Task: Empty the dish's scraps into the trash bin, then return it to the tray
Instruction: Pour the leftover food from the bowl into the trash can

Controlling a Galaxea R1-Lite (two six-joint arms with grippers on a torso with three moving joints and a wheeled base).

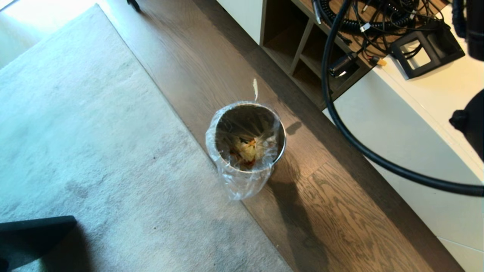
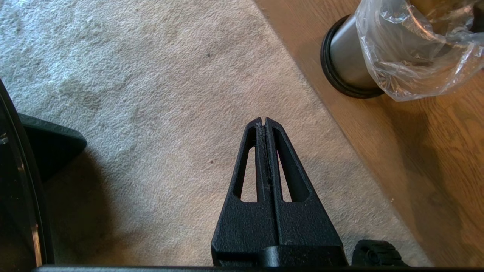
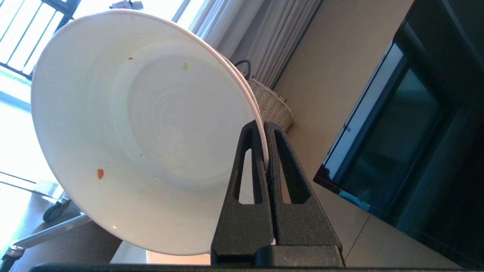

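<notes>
My right gripper (image 3: 262, 124) is shut on the rim of the dish (image 3: 151, 124), a plain white deep bowl held tipped on edge so its inside faces the wrist camera. Only a few tiny specks cling inside it, one of them orange (image 3: 100, 173). The trash bin (image 1: 283, 141) stands on the wood floor, its clear bag folded over the rim, and the scraps (image 1: 247, 151) lie at its bottom. The dish does not show in the head view. My left gripper (image 2: 263, 121) hangs shut and empty over the rug, with the trash bin (image 2: 346, 49) off to one side. The tray is out of view.
A grey rug (image 1: 75, 132) runs along the left of the bin. A white cabinet (image 1: 408, 124) with open shelves and tangled wires stands to the right, and a thick black cable (image 1: 340, 124) arcs in front of it. A wicker basket (image 3: 270, 105) and a dark screen (image 3: 408, 132) lie beyond the dish.
</notes>
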